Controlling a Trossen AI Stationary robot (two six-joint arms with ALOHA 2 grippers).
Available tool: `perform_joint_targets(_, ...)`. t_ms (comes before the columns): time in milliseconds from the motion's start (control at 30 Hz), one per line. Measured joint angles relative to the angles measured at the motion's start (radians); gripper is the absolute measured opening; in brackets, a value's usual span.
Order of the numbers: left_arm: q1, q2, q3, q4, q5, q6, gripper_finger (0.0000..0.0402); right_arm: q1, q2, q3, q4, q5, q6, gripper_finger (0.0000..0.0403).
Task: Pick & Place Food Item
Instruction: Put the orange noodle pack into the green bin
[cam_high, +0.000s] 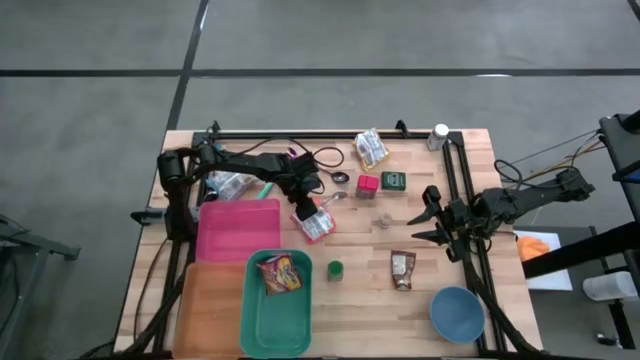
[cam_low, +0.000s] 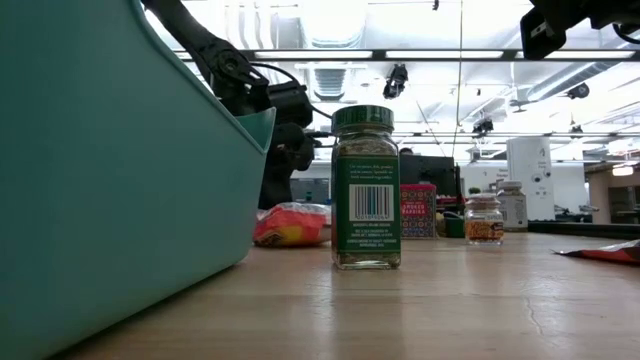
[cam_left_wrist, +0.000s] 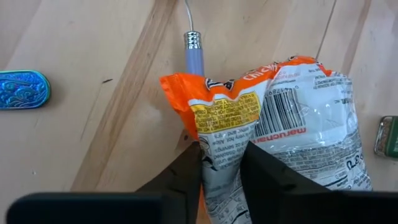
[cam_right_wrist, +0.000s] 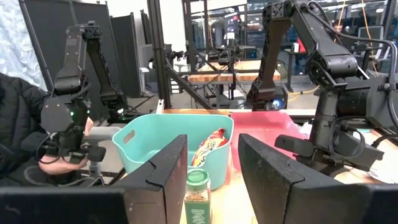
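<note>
The left gripper (cam_left_wrist: 221, 165) is down on the orange-and-clear ramen packet (cam_left_wrist: 292, 124), its two dark fingers (cam_left_wrist: 186, 171) pinched onto the packet's edge, and in the high view that packet (cam_high: 315, 222) lies on the wooden table (cam_high: 420, 300) just beside the pink tray (cam_high: 235, 230), with a spoon handle (cam_left_wrist: 193, 50) poking out from under it. Over on the other side, the right gripper (cam_high: 432, 215) hangs by the table's right edge with its fingers parted around nothing, looking across at the green-lidded spice jar (cam_right_wrist: 198, 196) and the teal bin (cam_right_wrist: 161, 146), where another snack bag (cam_high: 281, 272) already sits.
</note>
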Motion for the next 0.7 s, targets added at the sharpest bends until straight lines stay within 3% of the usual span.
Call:
perform_joint_targets(200, 0.000, 0.000, 0.000, 0.003, 0.000, 0.000, 0.0073, 0.000, 0.000, 0.000, 0.000, 0.000, 0.000, 0.0142)
perform_joint_targets(700, -0.004, -0.075, -0.004, 0.001, -0.040, 0.001, 0.0068, 0.000, 0.000, 0.000, 0.000, 0.000, 0.000, 0.0142)
